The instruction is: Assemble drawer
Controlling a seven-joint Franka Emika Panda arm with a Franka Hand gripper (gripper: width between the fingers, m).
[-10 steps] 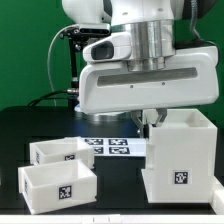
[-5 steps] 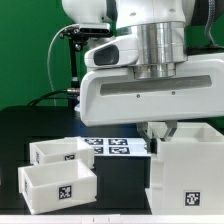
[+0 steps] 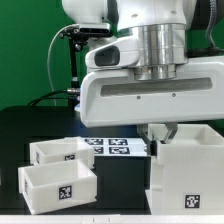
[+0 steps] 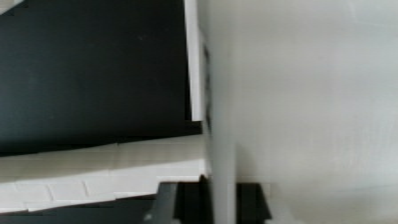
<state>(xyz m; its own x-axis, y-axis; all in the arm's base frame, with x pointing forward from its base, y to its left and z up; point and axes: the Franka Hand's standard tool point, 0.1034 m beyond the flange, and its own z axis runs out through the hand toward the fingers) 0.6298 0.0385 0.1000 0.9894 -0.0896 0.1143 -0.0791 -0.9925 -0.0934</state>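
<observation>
The drawer's tall white casing (image 3: 188, 170) stands at the exterior view's right, marker facing the camera. My gripper (image 3: 160, 132) reaches down onto the casing's near-left top edge. In the wrist view the gripper (image 4: 214, 192) is shut on the casing's thin white wall (image 4: 285, 100), with a dark finger (image 4: 180, 205) on either side of it. Two shallow white trays sit at the exterior view's left, one behind (image 3: 60, 152) and one in front (image 3: 58, 186), each with a marker on its front.
The marker board (image 3: 112, 147) lies flat on the black table between the trays and the casing. The arm's large white body (image 3: 150, 85) hangs over the middle of the scene. A camera stand (image 3: 75, 60) rises behind.
The casing has shifted with my gripper toward the exterior view's right and closer to the camera. In the last half second almost nothing moved. The trays have not moved.
</observation>
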